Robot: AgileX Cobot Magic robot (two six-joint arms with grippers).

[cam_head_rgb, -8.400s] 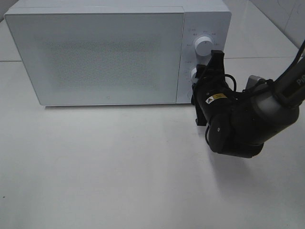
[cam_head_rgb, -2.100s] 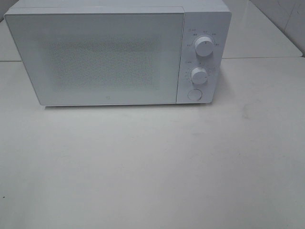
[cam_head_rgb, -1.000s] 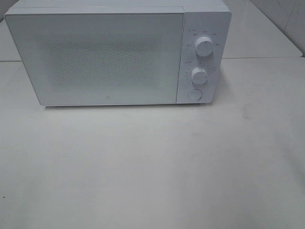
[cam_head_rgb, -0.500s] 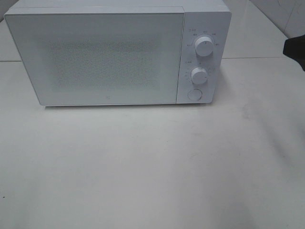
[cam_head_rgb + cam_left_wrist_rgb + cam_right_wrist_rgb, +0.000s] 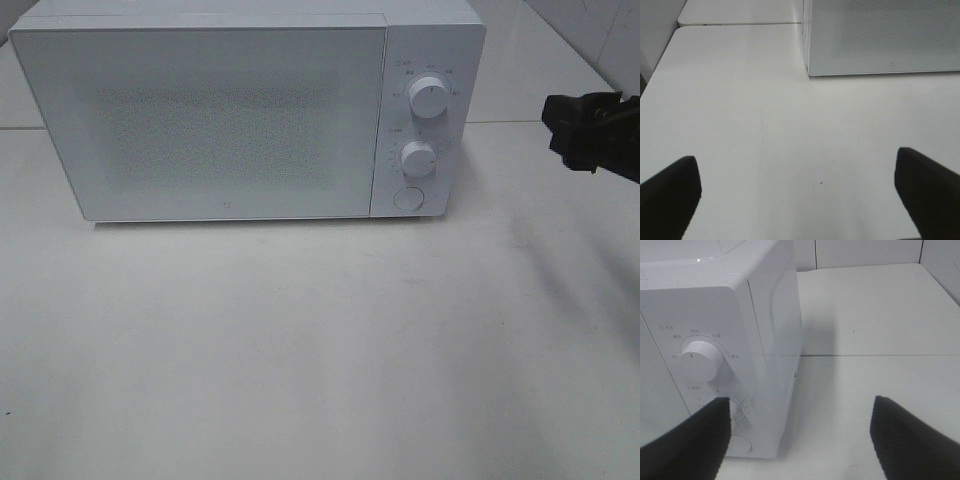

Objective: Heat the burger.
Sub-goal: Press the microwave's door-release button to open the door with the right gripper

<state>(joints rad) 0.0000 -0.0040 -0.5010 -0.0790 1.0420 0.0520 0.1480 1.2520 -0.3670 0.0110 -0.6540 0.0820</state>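
Where the microwave (image 5: pixel 230 120) sits, two white tables (image 5: pixel 300 350) join.

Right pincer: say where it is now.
In the exterior high view the right pincer hangs at the right edge, over the white table, to the right of the knobs on the microwave, clear of them.

The right gripper (image 5: pixel 558 128) juts in from the right side, held level and pointing toward the middle, jaws spread wide with nothing between them. The left gripper (image 5: pixel 797 200) tilts downward, its fingers (image 5: pixel 667 197) fully apart, likewise empty.
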